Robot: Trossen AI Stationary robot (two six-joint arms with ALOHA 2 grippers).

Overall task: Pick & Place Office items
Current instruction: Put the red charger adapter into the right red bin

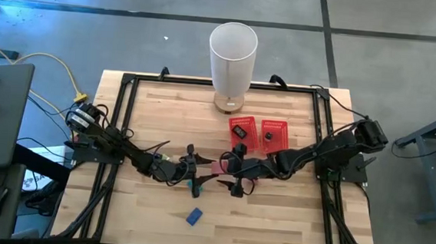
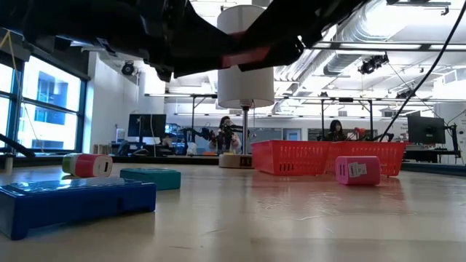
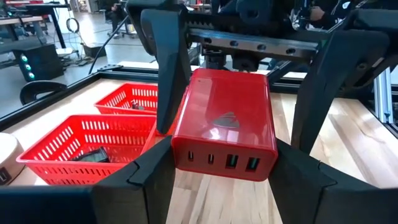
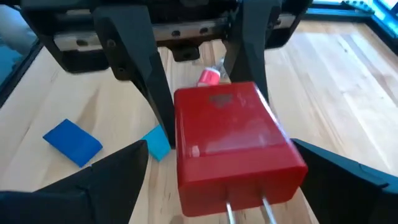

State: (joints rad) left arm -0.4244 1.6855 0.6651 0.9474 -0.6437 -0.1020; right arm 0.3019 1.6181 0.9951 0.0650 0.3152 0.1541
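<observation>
Both arms met over the middle of the tabletop (image 1: 273, 218), and the thing between them was a red charger block (image 3: 224, 127), up in the air, not resting on the wood. The left gripper (image 3: 224, 149) had its fingers (image 3: 146, 177) clamped on the block's two sides, USB ports facing back at its wrist camera. The right gripper (image 4: 219, 148) sat at the other end, where the metal prongs stick out, with its fingers (image 4: 115, 177) spread wide on either side of the block and not touching it as far as we could see. So the left one had it and the right one was just open around it.

The rest of the office items lay around on the wood: a blue piece (image 1: 194, 216) toward the front edge, a teal piece (image 1: 195, 188) just below the grippers, and a pink block (image 2: 357, 170) in front of the red tray (image 1: 275, 138). The tray had a black piece (image 1: 240, 130) in its left compartment. The white cylinder (image 1: 232, 57) stood upright behind the tray.
</observation>
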